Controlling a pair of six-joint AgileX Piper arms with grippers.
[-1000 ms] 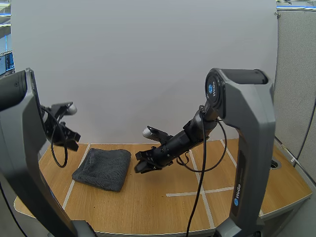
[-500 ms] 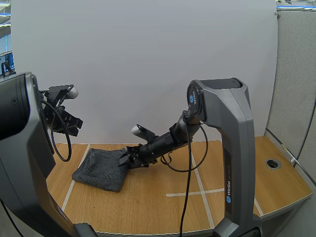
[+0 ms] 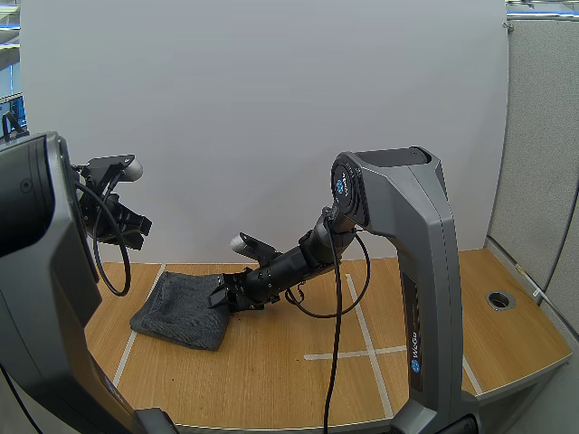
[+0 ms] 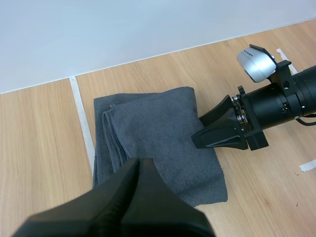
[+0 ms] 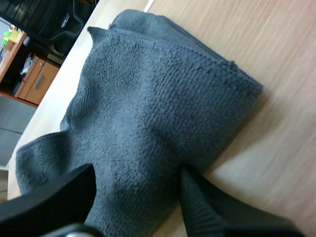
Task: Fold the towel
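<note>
Widely spread, right pincer [image 3: 222, 292] straddles nubby grey folded towel [image 3: 176, 313]; left pincer [image 4: 138, 165] clenched.

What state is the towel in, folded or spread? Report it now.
Folded. The grey towel lies as a compact rectangle, with several stacked layer edges showing along one side.

wooden table [image 3: 271, 371], folded grey towel [image 3: 181, 310] on it

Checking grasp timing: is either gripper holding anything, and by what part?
Nothing held yet. Right gripper stands open, fingers at the towel's edge; left gripper is shut on nothing, above the towel.
</note>
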